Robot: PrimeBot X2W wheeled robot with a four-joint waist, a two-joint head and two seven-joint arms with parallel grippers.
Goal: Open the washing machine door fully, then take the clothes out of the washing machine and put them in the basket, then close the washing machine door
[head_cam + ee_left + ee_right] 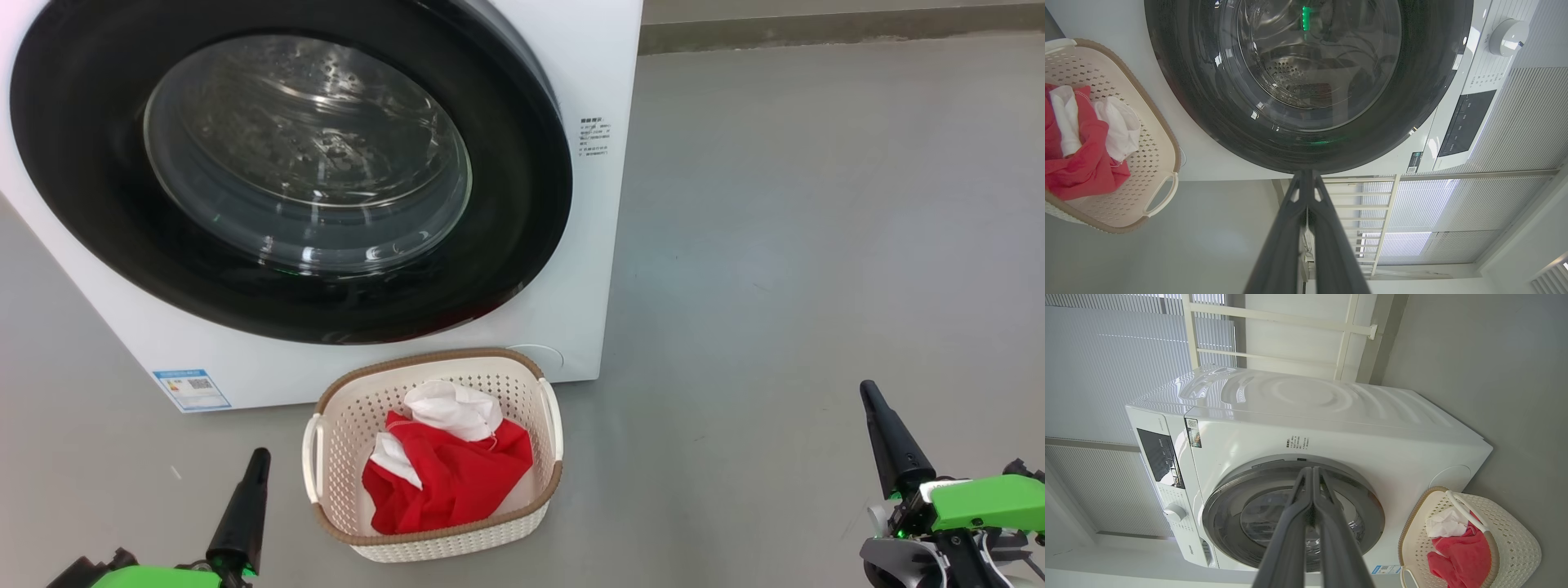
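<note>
Nearest in the head view, the left gripper (258, 459) rises at the lower left with its two dark fingers pressed together, holding nothing. The right gripper (870, 394) at the lower right is closed and empty in the same way. Both hang over the grey floor (816, 245), well apart from everything else.

Between them and a little farther on, the basket (351, 416) stands on the floor just in front of the washing machine (604, 65). It is a cream-white, perforated rounded rectangle with a brown woven-look rim and two side handles. Inside lie the clothes (457, 482): one crumpled heap of bright red fabric with a white cloth (453, 408) on top and more white showing at its left edge. How many separate pieces make up the heap cannot be told.

Behind the basket is a single big white boxy front-loader with one small blue label sticker (192, 389) low on its front. The washing machine door (82, 163) lies shut against the front, one large round door with a wide glossy black rim around a bulging clear glass window (310, 155). In the left wrist view the perforated steel drum (1286, 69) shows through the glass, and beside the door sit one white dial (1508, 37) and one dark control panel (1466, 122).
</note>
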